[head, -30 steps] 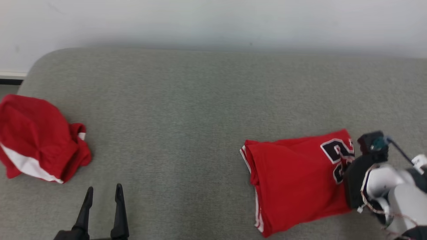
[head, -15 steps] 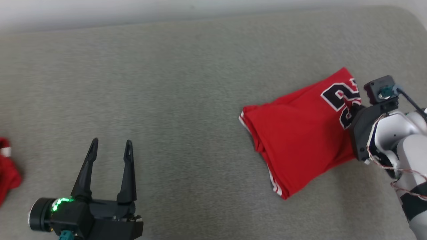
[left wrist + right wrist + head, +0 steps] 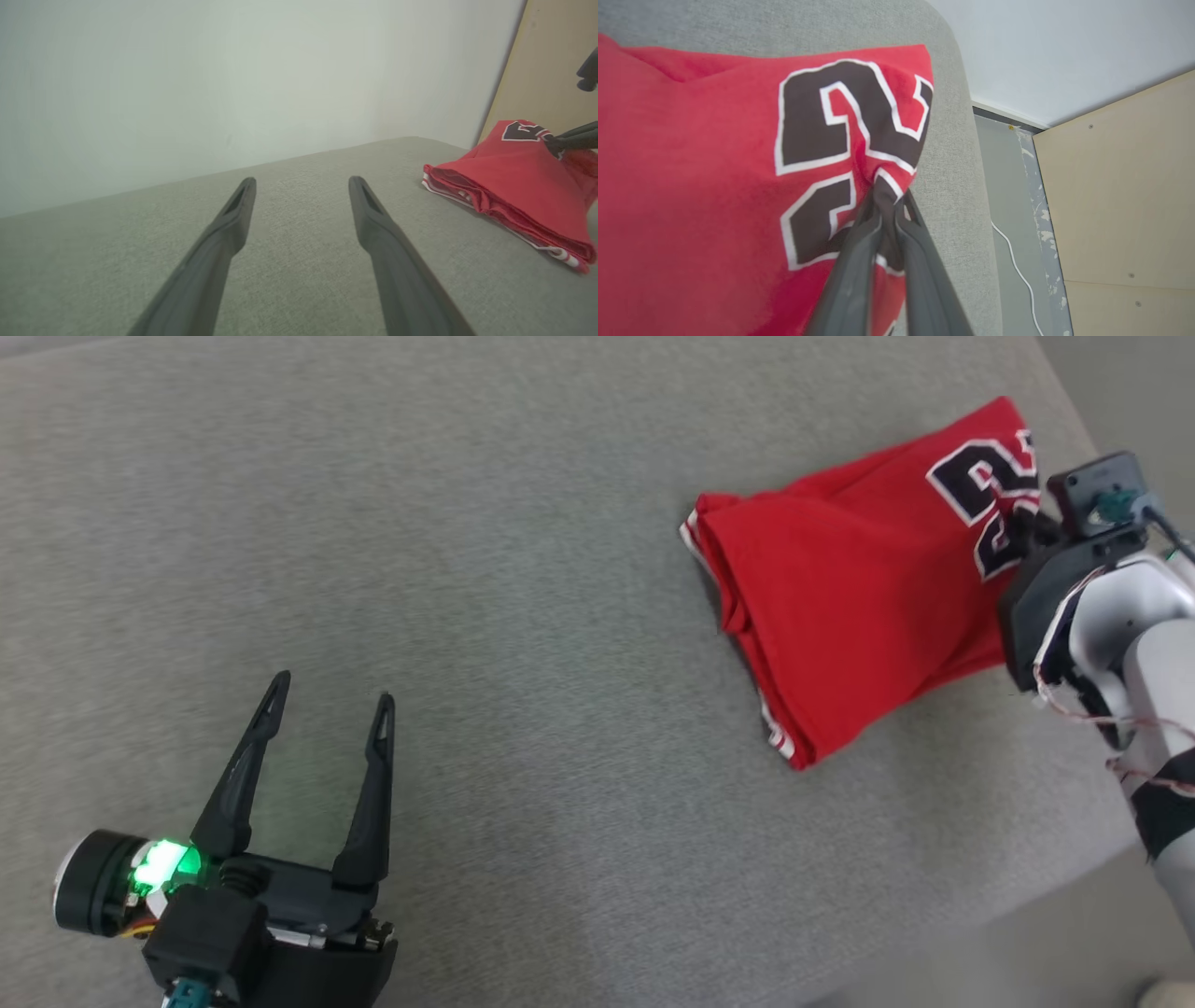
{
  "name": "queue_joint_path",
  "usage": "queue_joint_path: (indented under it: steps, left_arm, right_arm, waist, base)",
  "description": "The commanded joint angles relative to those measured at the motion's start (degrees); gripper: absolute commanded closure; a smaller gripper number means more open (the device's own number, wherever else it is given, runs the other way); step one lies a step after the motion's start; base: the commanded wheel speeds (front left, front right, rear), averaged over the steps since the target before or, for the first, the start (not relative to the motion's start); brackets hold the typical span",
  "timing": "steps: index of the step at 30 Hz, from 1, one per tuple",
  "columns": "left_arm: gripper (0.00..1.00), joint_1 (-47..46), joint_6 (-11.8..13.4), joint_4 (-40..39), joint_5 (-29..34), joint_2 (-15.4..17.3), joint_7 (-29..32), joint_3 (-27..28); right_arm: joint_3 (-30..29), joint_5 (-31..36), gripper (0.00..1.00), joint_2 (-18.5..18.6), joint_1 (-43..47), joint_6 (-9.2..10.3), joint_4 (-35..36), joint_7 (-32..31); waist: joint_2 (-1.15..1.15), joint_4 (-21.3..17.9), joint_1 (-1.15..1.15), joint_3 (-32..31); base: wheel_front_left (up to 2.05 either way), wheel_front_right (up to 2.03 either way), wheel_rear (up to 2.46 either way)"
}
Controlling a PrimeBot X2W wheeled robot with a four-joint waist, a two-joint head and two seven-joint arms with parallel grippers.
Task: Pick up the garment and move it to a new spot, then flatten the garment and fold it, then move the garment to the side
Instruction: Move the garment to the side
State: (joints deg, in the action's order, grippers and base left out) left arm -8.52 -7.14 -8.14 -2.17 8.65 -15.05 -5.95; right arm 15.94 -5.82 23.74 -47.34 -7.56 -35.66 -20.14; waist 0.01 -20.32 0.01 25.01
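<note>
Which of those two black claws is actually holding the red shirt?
The right gripper, pinched shut on the red jersey by its black number; the left gripper stands open, away from it.

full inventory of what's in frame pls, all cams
jersey: 1, red with black white-edged number, folded, near the padded surface's right end
padded surface: 1, grey, under the jersey
wall: 1, white, behind the surface
wood panel: 1, tan, beyond the surface's right end
cable: 1, white, between surface and panel
left hand: 1, black, open, over bare surface, apart from the jersey
right hand: 1, black, shut on the jersey's numbered edge
</note>
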Motion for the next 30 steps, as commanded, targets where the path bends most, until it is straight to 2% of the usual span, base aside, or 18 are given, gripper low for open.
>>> queue_joint_path:
  steps: [1, 5, 11, 18, 24, 25, 26, 27, 30]
  left_arm:
    - [0.00, -0.90, -0.29, -0.70, 0.51, 0.86, -0.14, -0.22]
    - [0.00, -0.73, -0.37, -3.28, 1.57, 2.54, -0.14, -2.17]
    - [0.00, -1.06, -0.42, -4.37, 1.84, 4.00, -0.14, -4.07]
    - [0.00, -0.70, -0.14, -4.40, 1.88, 5.01, -0.13, -4.36]
    - [0.00, -0.87, 0.00, -4.17, 2.01, 5.30, -0.09, -4.76]
    - [0.00, -0.91, 0.07, -4.11, 1.98, 5.30, -0.09, -4.83]
    - [0.00, -0.94, 0.13, -4.06, 1.92, 5.30, -0.09, -4.88]
    - [0.00, -0.99, 0.18, -3.99, 1.83, 5.29, -0.09, -4.94]
    - [0.00, -1.08, 0.31, -3.80, 1.56, 5.24, -0.09, -5.01]
  right_arm:
    - [-0.16, 0.77, 1.00, 0.27, -1.40, 0.16, -0.66, 1.33]
    - [-2.03, 2.85, 1.00, 1.07, -5.21, 0.16, -5.56, 7.22]
    - [-5.10, 5.76, 1.00, 1.79, -8.47, 0.16, -10.73, 14.02]
    - [-8.36, 10.65, 1.00, 1.46, -10.78, 0.16, -14.65, 20.03]
    - [-12.98, 15.89, 1.00, 0.69, -11.46, 0.16, -16.37, 22.76]
    - [-13.84, 16.70, 0.83, 0.51, -11.09, 0.16, -16.59, 23.15]
    - [-14.87, 17.32, 0.04, 0.23, -10.82, 0.16, -16.41, 23.95]
    - [-15.97, 18.20, 0.00, 0.00, -10.56, 0.16, -16.26, 24.53]
    - [-17.59, 19.80, 0.00, -0.87, -9.83, 0.16, -16.14, 25.21]
  waist:
    - [-0.01, -5.43, -0.01, 4.82]
    - [-0.01, -7.10, -0.01, 6.80]
    - [-0.01, -7.21, -0.01, 8.67]
    - [-0.01, -7.29, -0.01, 10.18]
    - [-0.01, -7.23, -0.01, 10.71]
    - [-0.01, -7.19, -0.01, 10.71]
    - [-0.01, -7.13, -0.01, 10.67]
    - [-0.01, -7.06, -0.01, 10.61]
    - [-0.01, -6.90, -0.01, 10.34]
  base:
    - [0.00, 0.00, 0.00]
    - [0.00, 0.00, 0.00]
    - [0.00, 0.00, 0.00]
    - [0.00, 0.00, 0.00]
    - [0.00, 0.00, 0.00]
    - [0.00, 0.00, 0.00]
    - [0.00, 0.00, 0.00]
    - [0.00, 0.00, 0.00]
    - [0.00, 0.00, 0.00]
